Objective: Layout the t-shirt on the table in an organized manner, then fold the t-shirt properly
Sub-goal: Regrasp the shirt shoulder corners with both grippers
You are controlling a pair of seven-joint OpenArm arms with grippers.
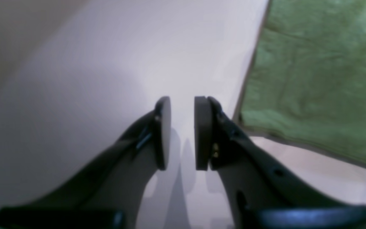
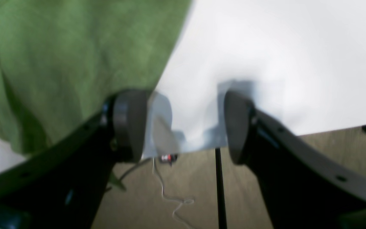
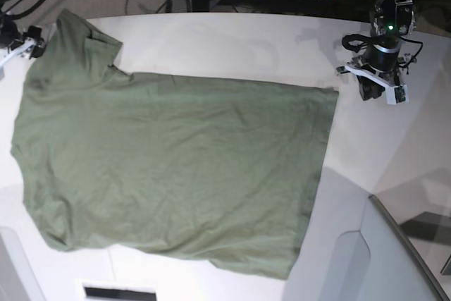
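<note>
Two grippers hang clear of the shirt (image 3: 169, 167), and neither one holds cloth. The shirt lies spread flat across the middle of the desk (image 3: 232, 47), one sleeve reaching toward 10 o'clock in the base view and the straight hem running down the side toward 3 o'clock; a few soft wrinkles cross the body, and that sleeve is partly doubled over, but the laying-out looks largely done and the folding not yet begun.

At 10 o'clock of that view the right gripper (image 2: 183, 127) sits by the sleeve, only partly in frame. Its wrist view shows the jaws standing wide with nothing between them, green cloth running behind the left jaw and the desk's edge and floor below. I judge it is placed there to take the sleeve or shoulder edge.

At 2 o'clock the left gripper (image 1: 183, 133) hovers over bare desk just beside the hem corner. Its jaws stand narrow, with a thin gap and nothing in it. The shirt's corner lies at 2 o'clock in its wrist view, near but apart, likely the next thing to pinch.
</note>
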